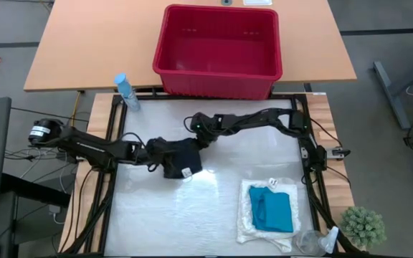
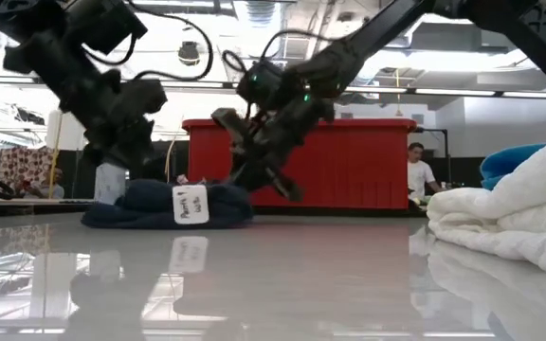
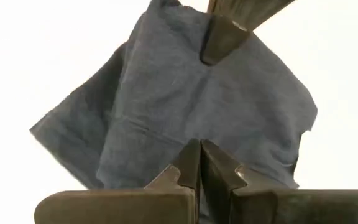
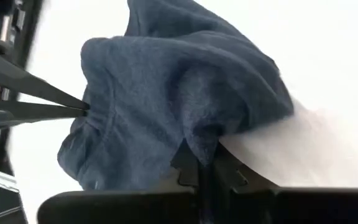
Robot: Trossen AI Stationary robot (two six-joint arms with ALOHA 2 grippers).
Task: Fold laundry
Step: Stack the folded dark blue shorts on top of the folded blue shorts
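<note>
The dark navy garment [image 1: 178, 160] lies bunched near the table's middle, a white label [image 2: 190, 204] on its near side. My left gripper [image 1: 151, 153] is shut and empty just over its left part. My right gripper [image 1: 194, 141] is shut at its far right part. At the near right, the cream-white cloth [image 1: 253, 218] lies folded on the table. The turquoise garment [image 1: 274, 210] rests folded on top of it. My left gripper holds its two shut, empty fingers just over the garment's left part, slanting down from the table's left. The garment rests in a heap on the table. My right gripper pinches a raised fold of the garment [image 4: 199, 134] between its two fingers, slanting down from the far right. The cloth bulges up just ahead of the fingers [image 4: 185, 163], and the rest lies on the table.
A red plastic basket [image 1: 217, 50] stands on the wooden table beyond the far edge. A blue spray bottle [image 1: 126, 92] stands at the far left corner. A small plant [image 1: 363, 226] and a clear bottle [image 1: 314, 242] sit at the near right corner.
</note>
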